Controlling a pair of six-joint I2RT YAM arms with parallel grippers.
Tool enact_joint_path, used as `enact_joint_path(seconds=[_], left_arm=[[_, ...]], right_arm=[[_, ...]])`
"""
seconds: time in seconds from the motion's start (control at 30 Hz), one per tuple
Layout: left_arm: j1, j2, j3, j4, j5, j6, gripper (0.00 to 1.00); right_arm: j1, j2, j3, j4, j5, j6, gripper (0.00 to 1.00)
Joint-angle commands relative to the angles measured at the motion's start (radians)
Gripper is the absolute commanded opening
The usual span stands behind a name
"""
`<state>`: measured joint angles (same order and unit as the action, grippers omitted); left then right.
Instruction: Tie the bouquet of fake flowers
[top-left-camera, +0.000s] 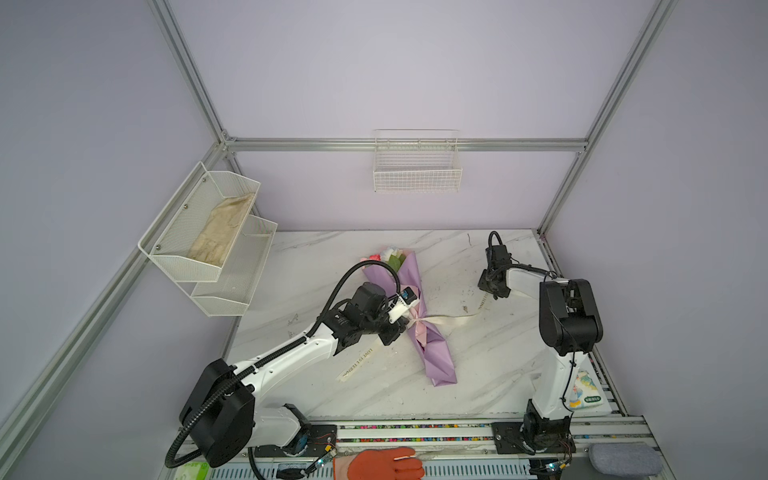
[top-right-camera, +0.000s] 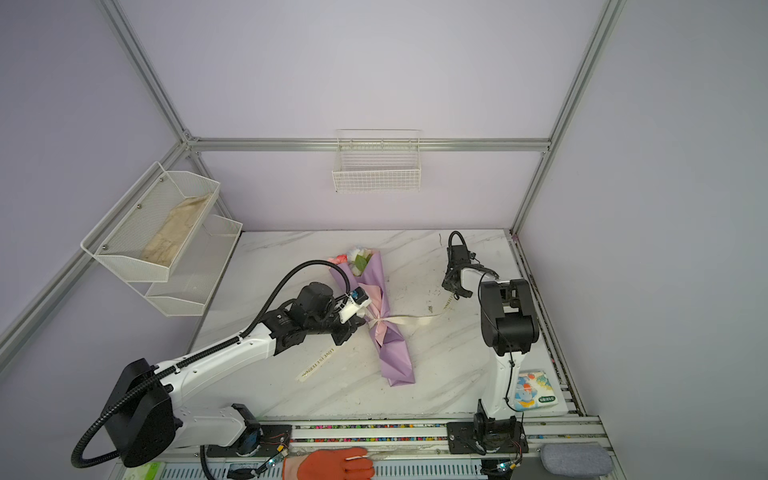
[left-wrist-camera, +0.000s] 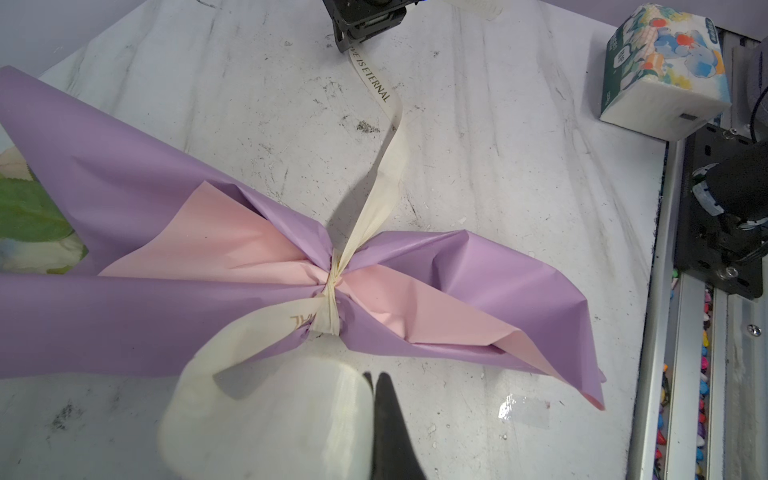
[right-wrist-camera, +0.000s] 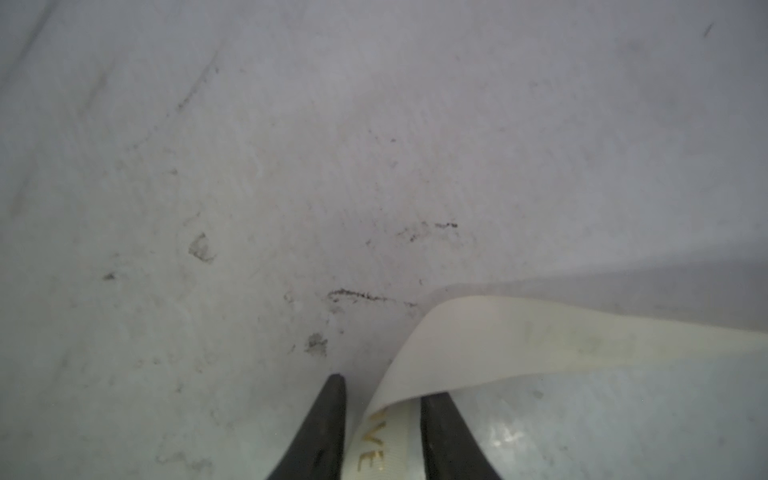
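ribbon (left-wrist-camera: 249, 415) is pinched by closed left gripper (left-wrist-camera: 374, 376); clamp of right gripper (right-wrist-camera: 384, 386) cannot be told, so bouquet (left-wrist-camera: 124, 316) may be left loose by slip.

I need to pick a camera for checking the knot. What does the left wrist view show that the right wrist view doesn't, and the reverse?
Only left wrist: the lilac paper-wrapped bouquet, cinched by a knot in the cream lettered ribbon, and a printed tissue pack. Only right wrist: the ribbon's end between the black fingers of the right gripper. Both: that ribbon, that gripper, the white marble table.
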<state>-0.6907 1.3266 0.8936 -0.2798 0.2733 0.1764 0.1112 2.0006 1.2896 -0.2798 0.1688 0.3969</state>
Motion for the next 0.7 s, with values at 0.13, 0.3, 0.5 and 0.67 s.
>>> enact_joint_path(seconds=[0.13,0.3,0.5,0.67], left_arm=[[-0.004,-0.007,-0.018,0.041,0.006,0.017,0.03],[-0.004,-0.027,-0.067,0.110,-0.012,0.010,0.02],[-0.006,-0.108,-0.193,0.284,-0.004,-0.015,0.03],[-0.006,-0.173,-0.293,0.405,0.016,-0.046,0.05]], right_arm=[[-0.002,-0.196,-0.030,-0.032,-0.070,-0.047,0.00],[0.025,-0.442,-0.071,0.098,-0.399,-0.004,0.00],[0.247,-0.519,-0.039,0.216,-0.621,0.078,0.00],[0.445,-0.473,-0.003,0.307,-0.741,0.124,0.00]])
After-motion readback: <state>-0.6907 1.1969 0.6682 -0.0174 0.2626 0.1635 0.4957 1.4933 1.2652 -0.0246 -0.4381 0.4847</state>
